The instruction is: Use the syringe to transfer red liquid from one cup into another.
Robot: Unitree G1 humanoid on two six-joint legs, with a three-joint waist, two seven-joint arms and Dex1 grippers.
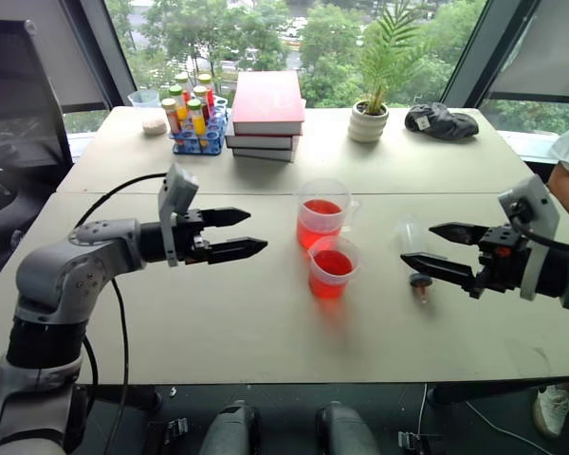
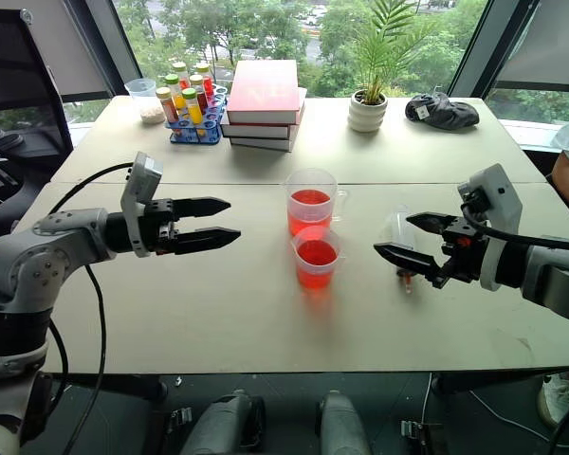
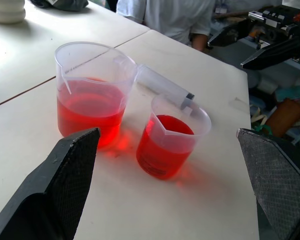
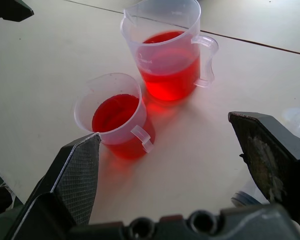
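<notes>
Since the syringe (image 3: 162, 86) lies flat on the counter (image 1: 218, 313) just right of the two cups, half hidden behind the right end effector (image 1: 438, 248), a low reach could roll it or knock the nearer, fuller small cup (image 1: 333, 267), spilling red liquid (image 1: 333, 263). Count: one syringe, two cups including the taller cup (image 1: 322, 212), two wide-open, empty end effectors, left one (image 1: 239, 233) left of them.

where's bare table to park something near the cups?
Bare: the near strip in front of the smaller cup, and the stretch between the left gripper and the cups. Crowded: right of the cups, where the syringe lies by the right gripper, and the far edge with books.
</notes>
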